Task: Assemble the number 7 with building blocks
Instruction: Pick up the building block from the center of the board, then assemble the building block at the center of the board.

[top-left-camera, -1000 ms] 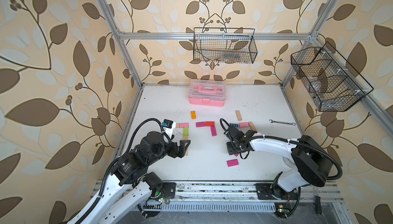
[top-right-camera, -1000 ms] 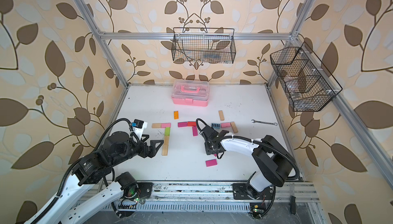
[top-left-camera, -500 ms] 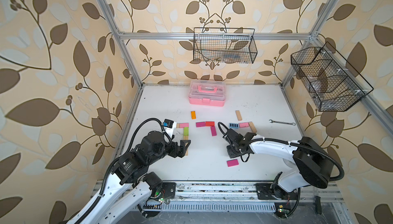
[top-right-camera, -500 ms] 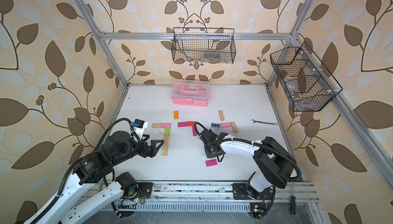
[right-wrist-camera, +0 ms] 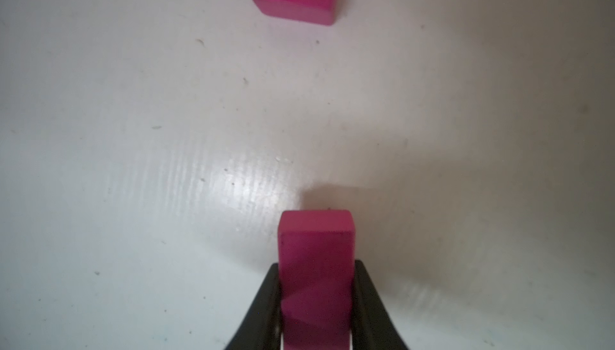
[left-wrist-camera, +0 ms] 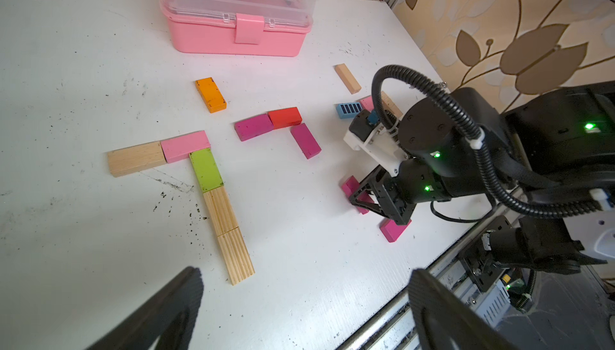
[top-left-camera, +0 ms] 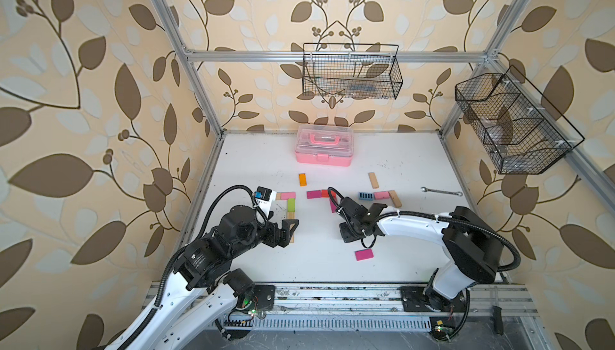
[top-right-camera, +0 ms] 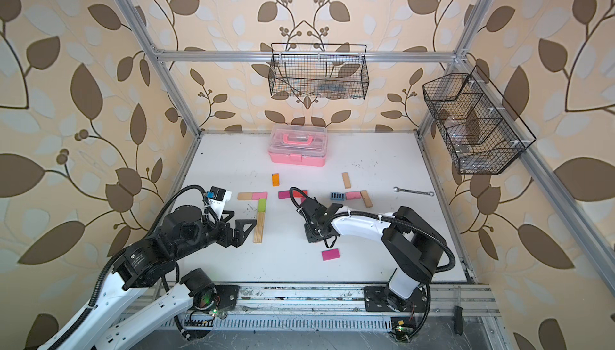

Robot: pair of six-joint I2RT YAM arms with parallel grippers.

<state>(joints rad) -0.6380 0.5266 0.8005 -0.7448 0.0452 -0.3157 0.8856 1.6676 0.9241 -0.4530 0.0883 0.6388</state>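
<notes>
One magenta block (right-wrist-camera: 315, 252) pinched, right gripper (right-wrist-camera: 316, 301) downturned (left gripper (left-wrist-camera: 304, 281) agape)

The case (top-left-camera: 323, 152) lies behind the blocks (top-left-camera: 314, 194).

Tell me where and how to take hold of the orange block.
Grip the orange block at mid-length across its two long sides, coming straight down from above: it lies flat on the table, alone, with bare space along both long sides.

Wood, pink and lime blocks (left-wrist-camera: 184, 147) form a flat number 7 (left-wrist-camera: 206, 170); magenta and red blocks (left-wrist-camera: 284, 117) make a corner nearby; another magenta block (right-wrist-camera: 316, 265) is pinched flat
</notes>
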